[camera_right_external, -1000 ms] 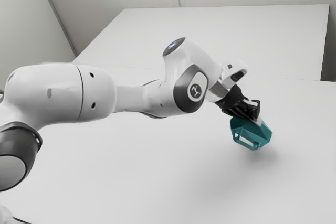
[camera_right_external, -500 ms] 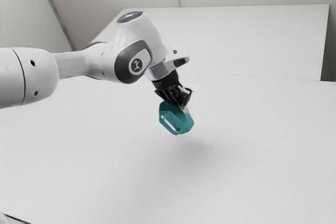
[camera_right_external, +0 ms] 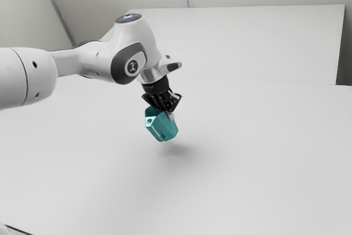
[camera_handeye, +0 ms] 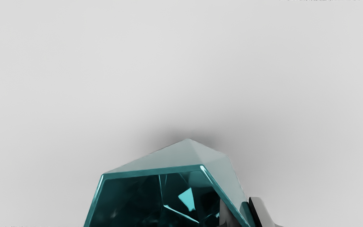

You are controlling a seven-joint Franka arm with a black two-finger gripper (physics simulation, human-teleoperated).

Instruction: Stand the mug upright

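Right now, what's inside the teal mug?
The mug shows shiny, faceted inner walls and one grey fingertip of my gripper. What lies behind that fingertip is covered, and the nearest part is out of sight.

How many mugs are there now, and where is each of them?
1. The teal mug is tilted above the table, its wall pinched by the tool. I see no other, though the arm could hide something behind it.
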